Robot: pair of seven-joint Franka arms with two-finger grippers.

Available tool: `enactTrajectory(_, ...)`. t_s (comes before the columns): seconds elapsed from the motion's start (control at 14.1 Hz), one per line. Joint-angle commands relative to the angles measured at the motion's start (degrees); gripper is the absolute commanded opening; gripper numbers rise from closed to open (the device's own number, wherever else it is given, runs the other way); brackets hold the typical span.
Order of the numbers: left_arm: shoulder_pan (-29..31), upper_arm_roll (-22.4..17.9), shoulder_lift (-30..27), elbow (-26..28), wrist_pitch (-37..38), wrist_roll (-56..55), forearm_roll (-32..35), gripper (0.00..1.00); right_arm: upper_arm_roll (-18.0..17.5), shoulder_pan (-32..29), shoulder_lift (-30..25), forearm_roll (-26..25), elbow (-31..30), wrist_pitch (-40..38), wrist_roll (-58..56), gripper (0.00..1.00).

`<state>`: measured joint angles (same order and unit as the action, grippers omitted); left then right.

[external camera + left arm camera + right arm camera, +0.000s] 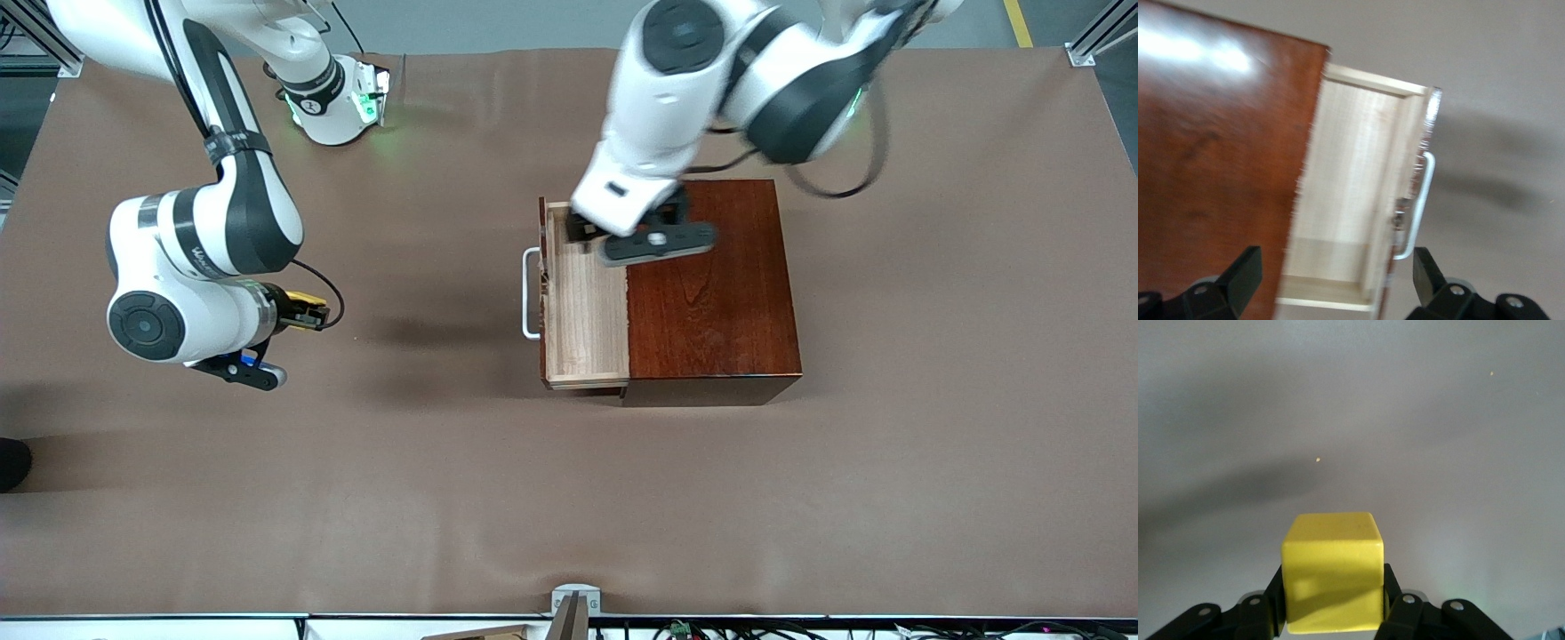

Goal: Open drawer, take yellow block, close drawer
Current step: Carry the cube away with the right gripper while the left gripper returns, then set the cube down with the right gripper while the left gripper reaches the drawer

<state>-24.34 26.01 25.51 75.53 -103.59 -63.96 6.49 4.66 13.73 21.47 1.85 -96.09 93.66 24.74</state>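
The drawer [582,311] stands pulled out of the dark reddish-brown box [711,284], white loop handle [531,293] toward the right arm's end. Its pale tray looks bare. My left gripper [589,233] hovers open over the drawer's end farther from the front camera. In the left wrist view the gripper [1336,267] is spread wide over the drawer [1351,193] and handle [1421,207], beside the box top [1218,153]. My right gripper [307,313] is shut on the yellow block [1333,577] and holds it above the bare table toward the right arm's end.
The brown table cover [444,498] stretches all round the box. The right arm's elbow [204,231] hangs over the table near its own end. A small metal fixture [573,609] sits at the table's front edge.
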Motion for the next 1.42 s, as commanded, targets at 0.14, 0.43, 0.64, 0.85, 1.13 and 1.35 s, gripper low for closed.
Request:
enactTrajectory(0.14,-15.2,-11.3,6.4,-6.0,-5.5,-12.6,1.7,1.0,-0.9,-2.7,-5.2,-5.4,-11.8,8.7,-3.1,0.0)
enactTrajectory(0.43,-24.6,-19.1,14.1,-10.8,-11.9,-25.3,1.6,1.0,-0.9,-3.9,-5.8,-7.8,-20.3,20.1,-4.4,0.0)
enactTrajectory(0.64,-25.9,-19.9,16.8,-10.8,-18.6,-33.7,1.6,1.0,-0.9,-6.1,-5.4,-12.5,-25.7,30.0,-4.7,0.0)
enactTrajectory(0.85,-29.5,-23.4,19.3,-10.8,-23.1,-40.3,1.7,1.0,-0.9,-9.4,-5.1,-16.7,-30.0,39.7,-6.8,0.0)
enactTrajectory(1.13,-33.0,-27.8,22.9,-10.9,-26.9,-49.7,1.6,1.0,-0.9,-14.4,-2.4,-17.1,-31.3,47.3,-12.5,0.0)
enactTrajectory(1.35,-33.0,-27.9,23.6,-10.8,-27.3,-54.2,1.6,1.0,-0.9,-15.0,-0.6,-17.0,-32.9,51.8,-12.7,0.0)
